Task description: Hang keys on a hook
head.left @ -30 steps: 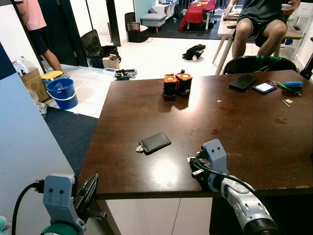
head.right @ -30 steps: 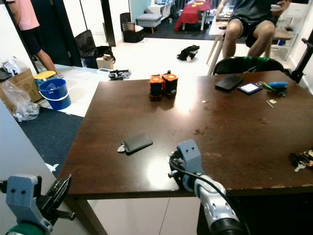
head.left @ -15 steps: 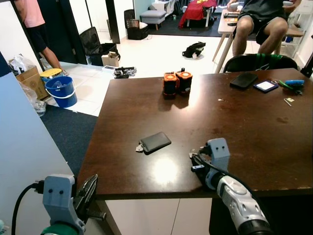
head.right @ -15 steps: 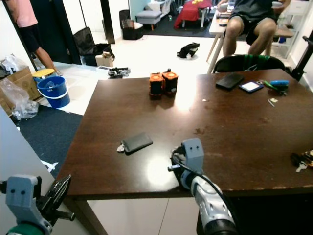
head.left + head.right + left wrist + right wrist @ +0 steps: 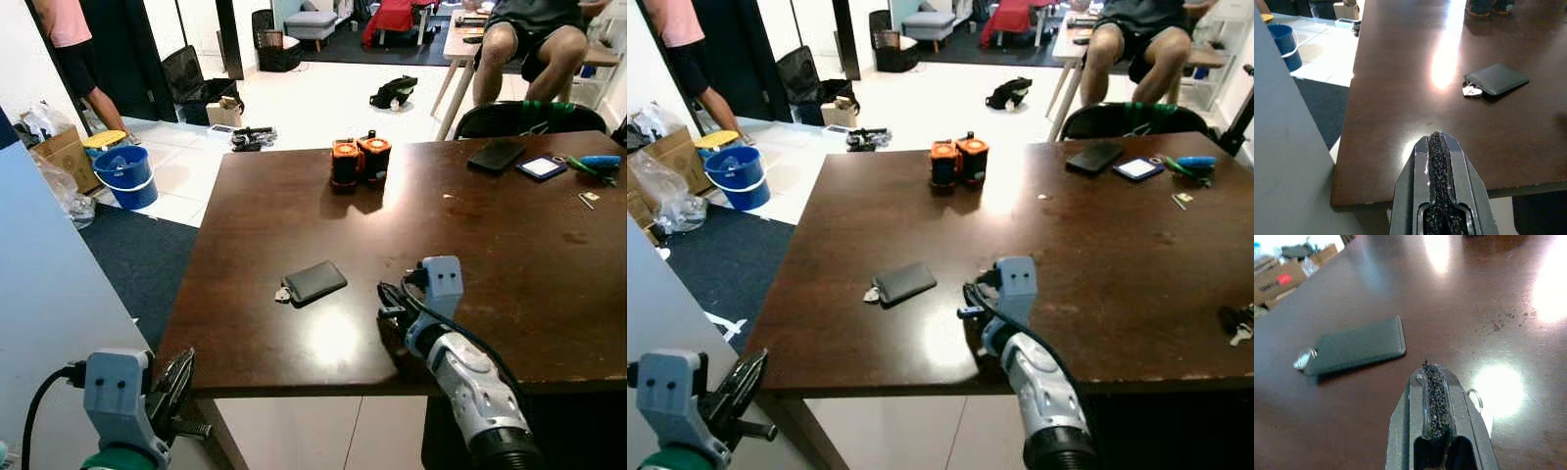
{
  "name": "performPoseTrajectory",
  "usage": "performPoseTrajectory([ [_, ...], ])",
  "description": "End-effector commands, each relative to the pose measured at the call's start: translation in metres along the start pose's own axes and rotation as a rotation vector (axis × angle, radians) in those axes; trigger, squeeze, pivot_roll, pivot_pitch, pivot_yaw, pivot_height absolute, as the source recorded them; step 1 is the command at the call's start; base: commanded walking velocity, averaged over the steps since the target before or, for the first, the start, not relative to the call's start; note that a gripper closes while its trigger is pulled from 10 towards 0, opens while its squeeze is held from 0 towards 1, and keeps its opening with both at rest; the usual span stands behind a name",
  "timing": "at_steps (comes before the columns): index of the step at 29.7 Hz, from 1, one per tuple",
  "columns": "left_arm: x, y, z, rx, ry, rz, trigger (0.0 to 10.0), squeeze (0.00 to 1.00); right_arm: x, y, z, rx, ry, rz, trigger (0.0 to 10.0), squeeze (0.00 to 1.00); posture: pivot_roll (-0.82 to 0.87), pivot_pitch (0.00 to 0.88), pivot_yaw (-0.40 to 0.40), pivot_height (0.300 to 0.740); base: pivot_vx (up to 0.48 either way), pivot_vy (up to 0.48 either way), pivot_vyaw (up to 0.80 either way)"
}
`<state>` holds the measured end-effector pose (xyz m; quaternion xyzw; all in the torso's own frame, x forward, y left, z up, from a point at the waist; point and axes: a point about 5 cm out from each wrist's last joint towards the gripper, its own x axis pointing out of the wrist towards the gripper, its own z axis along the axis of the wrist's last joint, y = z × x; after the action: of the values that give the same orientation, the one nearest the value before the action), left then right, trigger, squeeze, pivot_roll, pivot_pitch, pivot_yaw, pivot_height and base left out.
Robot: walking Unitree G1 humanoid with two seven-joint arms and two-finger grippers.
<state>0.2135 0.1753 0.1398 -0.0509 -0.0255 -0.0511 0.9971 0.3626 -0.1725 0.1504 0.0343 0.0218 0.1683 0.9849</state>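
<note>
My right gripper (image 5: 1436, 382) has its two black fingers pressed together with nothing between them, hovering low over the dark brown table (image 5: 490, 245). Just ahead of the tips lies the key case (image 5: 1356, 348), a flat dark grey pouch with rounded corners and a small silver ring and tag (image 5: 1304, 358) poking from one end; it rests flat on the table, nearer the front edge than the two orange-topped black canisters (image 5: 357, 162). My right arm reaches forward over the front edge of the table, wrist angled toward the case. My left gripper (image 5: 1440, 161), fingers also closed together, hangs above table height just off the table's front corner.
</note>
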Motion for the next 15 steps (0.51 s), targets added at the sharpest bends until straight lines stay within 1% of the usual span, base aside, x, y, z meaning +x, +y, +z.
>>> performPoseTrajectory([
  [1, -0.004, 0.004, 0.000, 0.014, 0.008, 0.017, 10.0, 0.00, -0.003, 0.002, -0.009, -0.008, 0.040, 0.013, 9.8, 0.82, -0.01, 0.099, 0.172, 0.740, 0.000, 0.000, 0.00],
  [2, -0.005, 0.005, 0.000, 0.014, 0.011, 0.016, 10.0, 0.00, -0.007, -0.006, -0.011, -0.012, 0.057, -0.001, 10.0, 1.00, -0.01, 0.099, 0.172, 0.740, 0.000, 0.000, 0.00],
  [4, -0.005, 0.005, 0.000, 0.014, 0.012, 0.015, 10.0, 0.00, -0.008, -0.009, -0.011, -0.014, 0.062, -0.004, 10.0, 1.00, -0.01, 0.099, 0.172, 0.740, 0.000, 0.000, 0.00],
  [6, -0.005, 0.004, 0.000, 0.012, 0.015, 0.006, 10.0, 0.00, -0.014, -0.016, -0.013, -0.026, 0.091, 0.011, 10.0, 1.00, -0.01, 0.099, 0.172, 0.740, 0.000, 0.000, 0.00],
  [7, -0.005, 0.004, 0.000, 0.012, 0.015, 0.006, 10.0, 0.00, -0.014, -0.016, -0.013, -0.026, 0.091, 0.011, 10.0, 1.00, -0.01, 0.099, 0.172, 0.740, 0.000, 0.000, 0.00],
  [11, -0.004, 0.003, -0.001, 0.008, 0.017, -0.006, 10.0, 0.00, -0.023, -0.026, -0.017, -0.049, 0.133, 0.023, 10.0, 1.00, -0.02, 0.088, 0.181, 0.740, 0.000, 0.000, 0.00],
  [15, -0.003, 0.002, -0.002, 0.006, 0.018, -0.011, 10.0, 0.00, -0.025, -0.028, -0.019, -0.042, 0.143, 0.016, 10.0, 1.00, -0.03, 0.083, 0.184, 0.740, 0.000, 0.000, 0.00],
])
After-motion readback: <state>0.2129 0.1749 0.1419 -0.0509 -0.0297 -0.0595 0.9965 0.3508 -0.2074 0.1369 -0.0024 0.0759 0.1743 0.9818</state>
